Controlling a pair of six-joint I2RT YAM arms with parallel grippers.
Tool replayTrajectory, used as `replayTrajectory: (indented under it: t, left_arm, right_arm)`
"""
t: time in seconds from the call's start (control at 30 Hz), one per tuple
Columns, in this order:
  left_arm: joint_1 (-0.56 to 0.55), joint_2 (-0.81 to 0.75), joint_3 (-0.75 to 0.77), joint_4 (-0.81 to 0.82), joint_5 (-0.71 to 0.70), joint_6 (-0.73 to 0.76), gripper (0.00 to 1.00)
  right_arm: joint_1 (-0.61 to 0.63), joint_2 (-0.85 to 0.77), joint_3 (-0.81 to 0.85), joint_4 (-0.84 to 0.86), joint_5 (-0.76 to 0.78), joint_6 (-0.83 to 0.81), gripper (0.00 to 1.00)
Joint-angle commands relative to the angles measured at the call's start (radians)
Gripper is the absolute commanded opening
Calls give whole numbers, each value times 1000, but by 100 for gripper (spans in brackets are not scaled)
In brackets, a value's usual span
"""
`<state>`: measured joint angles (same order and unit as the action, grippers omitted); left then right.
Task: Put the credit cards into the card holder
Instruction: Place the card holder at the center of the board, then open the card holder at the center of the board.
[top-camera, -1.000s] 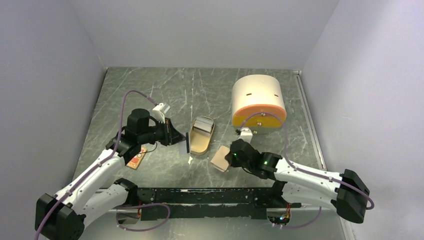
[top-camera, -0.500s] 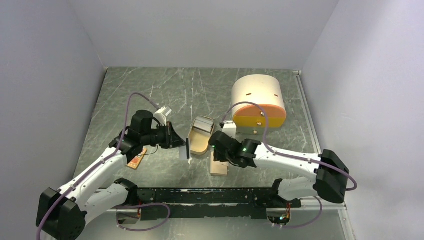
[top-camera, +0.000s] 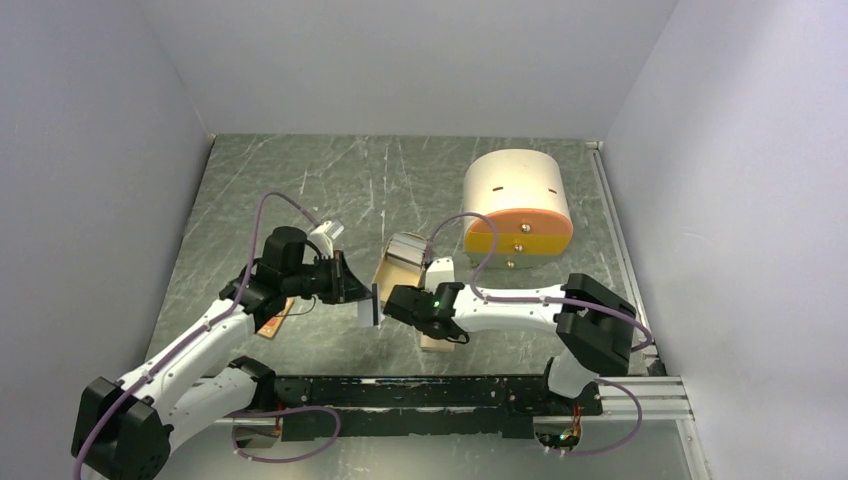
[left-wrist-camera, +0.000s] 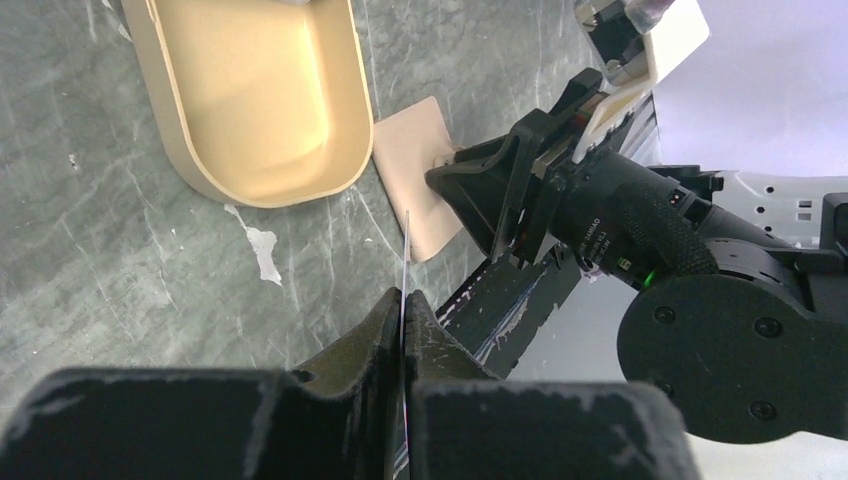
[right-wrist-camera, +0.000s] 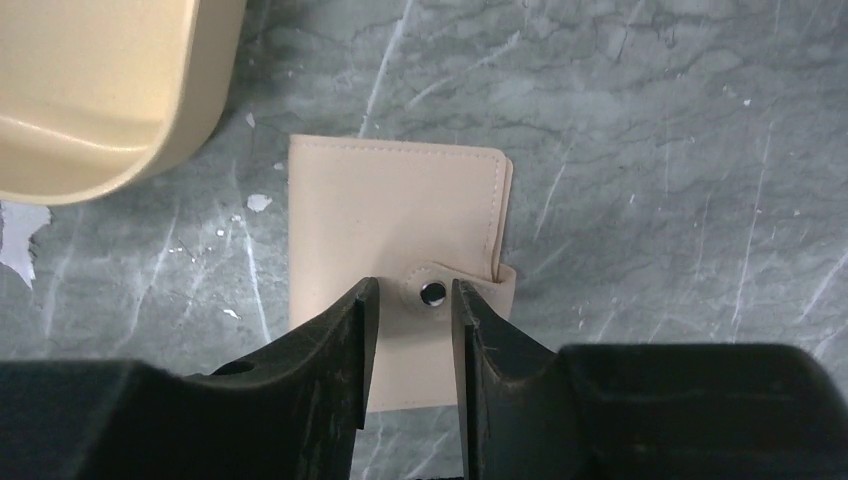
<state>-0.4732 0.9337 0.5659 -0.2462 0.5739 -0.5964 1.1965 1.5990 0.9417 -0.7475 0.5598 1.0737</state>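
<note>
Well, my left arm reaches inward, with the left claw (left-wrist-camera: 403, 318) clamped on a card (left-wrist-camera: 406, 250) held edge-on over the bench (left-wrist-camera: 120, 270). My right arm folds across toward it. The right claw (right-wrist-camera: 410, 300), jaws slightly apart, straddles the snap (right-wrist-camera: 433, 293) of the holder (right-wrist-camera: 390, 200), which lies flat beside the tray (right-wrist-camera: 100, 90). The lettering (left-wrist-camera: 600, 225) on that wrist is too small to read.

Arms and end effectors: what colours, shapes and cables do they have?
The left arm and right arm have white shells and black joints, each with a purple cable. The left end effector and right end effector are black, with two wedge-shaped fingers.
</note>
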Motion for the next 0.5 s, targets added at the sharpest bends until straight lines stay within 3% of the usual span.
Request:
replayTrajectory:
  t: [0.0,0.23,0.4,0.47]
  left_arm:
    - [-5,-11,-25,30,2,-12,9]
    - [-5,57,-3,78,-21,-24,9]
    - [-24,108,-13,150,22,-74,9]
    - [-41,117,-16,167,13,-89,9]
  right_arm:
    - [8,25,18,-12,88,-10,36]
    - [6,48,-41,70,89,-42,27]
    - [7,20,-103,114,89,-58,0]
    - [6,-30,-141,148,90,-60,0]
